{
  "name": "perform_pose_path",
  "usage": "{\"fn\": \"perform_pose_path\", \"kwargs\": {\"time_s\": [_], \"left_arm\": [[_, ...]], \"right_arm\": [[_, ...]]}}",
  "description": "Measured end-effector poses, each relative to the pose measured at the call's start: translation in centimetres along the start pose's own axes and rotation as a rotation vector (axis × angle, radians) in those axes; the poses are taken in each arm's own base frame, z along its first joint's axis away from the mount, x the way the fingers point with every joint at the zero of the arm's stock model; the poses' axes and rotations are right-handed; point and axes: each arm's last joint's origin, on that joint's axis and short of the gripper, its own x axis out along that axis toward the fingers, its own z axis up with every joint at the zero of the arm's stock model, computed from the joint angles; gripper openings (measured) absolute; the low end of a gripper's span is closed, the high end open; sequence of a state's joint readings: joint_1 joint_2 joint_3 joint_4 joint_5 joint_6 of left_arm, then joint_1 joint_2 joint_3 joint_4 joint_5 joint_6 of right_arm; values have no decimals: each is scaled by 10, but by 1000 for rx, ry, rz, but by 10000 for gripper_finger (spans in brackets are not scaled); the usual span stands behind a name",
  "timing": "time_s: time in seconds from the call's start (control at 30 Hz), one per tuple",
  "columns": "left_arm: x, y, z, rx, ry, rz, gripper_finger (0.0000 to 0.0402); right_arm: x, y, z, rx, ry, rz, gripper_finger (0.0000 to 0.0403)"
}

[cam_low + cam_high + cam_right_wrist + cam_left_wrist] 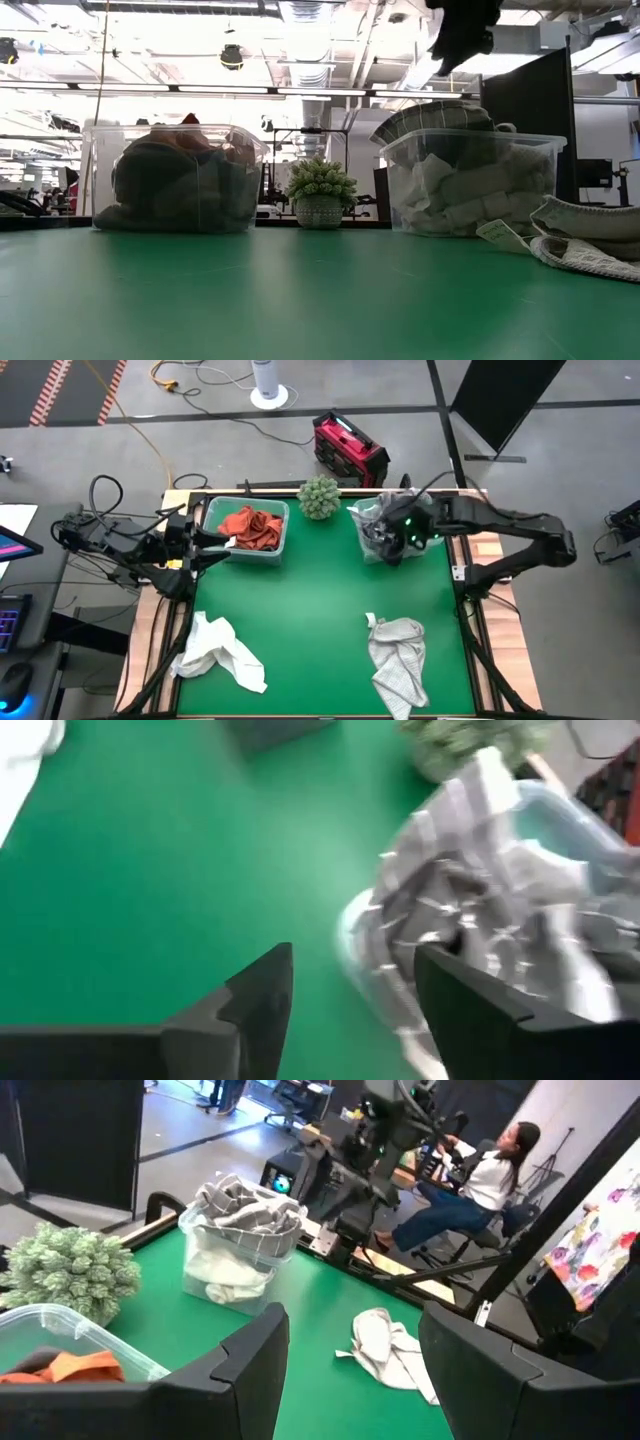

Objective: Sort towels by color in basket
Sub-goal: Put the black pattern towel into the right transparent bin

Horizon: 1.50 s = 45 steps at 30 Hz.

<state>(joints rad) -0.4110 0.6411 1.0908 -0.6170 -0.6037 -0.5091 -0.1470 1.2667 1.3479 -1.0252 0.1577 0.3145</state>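
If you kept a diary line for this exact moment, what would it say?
right gripper: open over right bin, plaid towel on top | left gripper: open by left bin | two towels on table

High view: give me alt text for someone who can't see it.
Looking down on a green table, the right gripper hovers open over a clear bin holding a grey plaid towel, while the left gripper waits open beside a bin of rust-orange towels. A white towel and a light grid-lined towel lie loose near the front edge.
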Motion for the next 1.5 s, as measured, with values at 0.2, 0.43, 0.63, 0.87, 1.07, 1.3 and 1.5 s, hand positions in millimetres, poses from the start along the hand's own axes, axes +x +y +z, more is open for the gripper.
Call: {"fn": "perform_pose_path", "kwargs": {"time_s": [0.2, 0.43, 0.63, 0.87, 1.07, 1.3, 1.5], "left_arm": [[0, 0, 0, 0, 0, 0, 212], [0, -1, 0, 0, 16, -29, 212], [0, -1, -1, -7, 19, -32, 212], [0, -1, -1, -46, 24, -35, 212], [0, -1, -1, -62, 24, -34, 212], [0, -1, -1, -77, 25, -34, 212], [0, -1, -1, -78, 23, -32, 212]], "right_arm": [[34, 8, 2, -63, 120, -50, 191], [64, 0, 7, -102, 198, -102, 151], [78, -14, 11, -49, 254, -17, 22], [64, -66, 16, 375, 220, -111, 17], [71, -107, 2, 637, 237, -55, 17], [128, -127, -36, 793, 161, 207, 17], [152, -134, -73, 876, 150, 237, 22]]}}
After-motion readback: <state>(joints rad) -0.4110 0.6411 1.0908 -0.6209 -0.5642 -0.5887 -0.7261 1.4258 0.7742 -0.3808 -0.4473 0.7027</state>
